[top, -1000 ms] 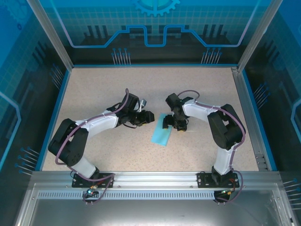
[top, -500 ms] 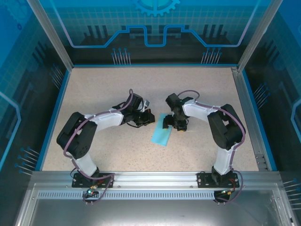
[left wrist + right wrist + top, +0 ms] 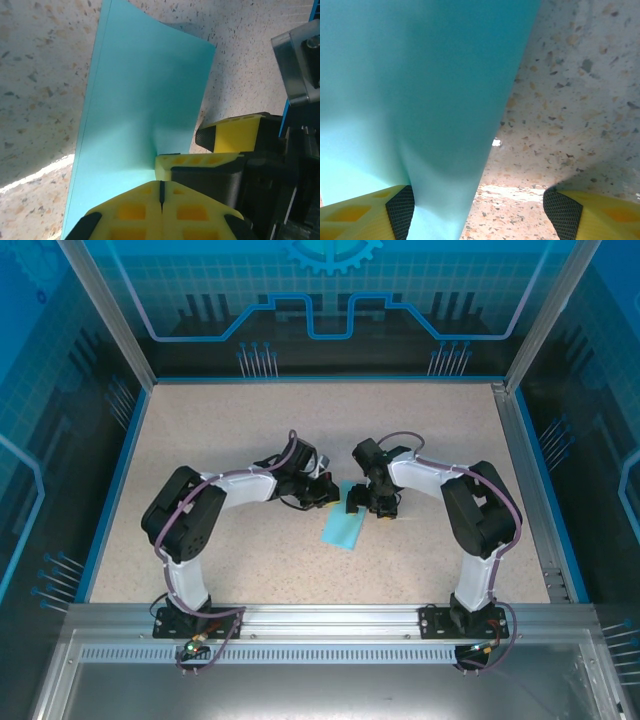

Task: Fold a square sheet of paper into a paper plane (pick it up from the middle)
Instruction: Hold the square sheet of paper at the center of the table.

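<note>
The folded turquoise sheet (image 3: 343,528) lies on the counter (image 3: 250,430), left fingers (image 3: 130,205) pressed shut over one end (pinching it or not, unclear), right fingers (image 3: 365,212) spread wide astride its edge

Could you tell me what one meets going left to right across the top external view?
Left arm's elbow → left gripper → right gripper → right arm's elbow; the sheet of paper overlaps both grippers, so left out.
</note>
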Tool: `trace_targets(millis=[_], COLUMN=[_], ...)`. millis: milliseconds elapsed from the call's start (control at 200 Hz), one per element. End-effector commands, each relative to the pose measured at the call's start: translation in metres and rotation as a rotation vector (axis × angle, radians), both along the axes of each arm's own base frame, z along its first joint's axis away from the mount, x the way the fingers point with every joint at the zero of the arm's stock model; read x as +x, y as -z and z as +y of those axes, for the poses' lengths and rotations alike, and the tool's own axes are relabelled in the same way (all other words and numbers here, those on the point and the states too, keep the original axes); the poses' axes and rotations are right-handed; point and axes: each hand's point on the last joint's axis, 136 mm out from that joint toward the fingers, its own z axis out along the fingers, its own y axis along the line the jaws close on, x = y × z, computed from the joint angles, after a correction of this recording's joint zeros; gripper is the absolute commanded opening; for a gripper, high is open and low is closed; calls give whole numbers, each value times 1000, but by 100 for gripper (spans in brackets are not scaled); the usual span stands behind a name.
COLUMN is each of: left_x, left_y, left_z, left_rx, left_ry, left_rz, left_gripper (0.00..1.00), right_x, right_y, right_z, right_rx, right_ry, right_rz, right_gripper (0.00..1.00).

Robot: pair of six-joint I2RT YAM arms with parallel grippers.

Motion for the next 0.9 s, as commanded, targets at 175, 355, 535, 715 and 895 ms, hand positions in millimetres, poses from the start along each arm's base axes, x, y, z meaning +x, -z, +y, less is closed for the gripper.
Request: trace_targets(millis=[175, 355, 535, 715, 895], left_x=[-9, -13, -21, -28, -35], left_y=[23, 40, 59, 73, 77], left_z=[-8, -1, 4, 11, 17], left_rx=[36, 94, 133, 159, 176], left_ry=[34, 27, 46, 44, 42], left_rz=[66, 95, 124, 151, 158], left_gripper=[0, 0, 0, 0, 0], right_x=[-21, -22, -20, -10, 9], right_y=[48, 49, 47, 28, -26], right_z=[-15, -15, -11, 0, -1], right_rx=[-64, -59, -41, 29, 157], right_ry=[-2, 0, -4, -6, 42], right_rz=[96, 98, 91, 42, -127], right_gripper=[77, 77, 77, 77, 79])
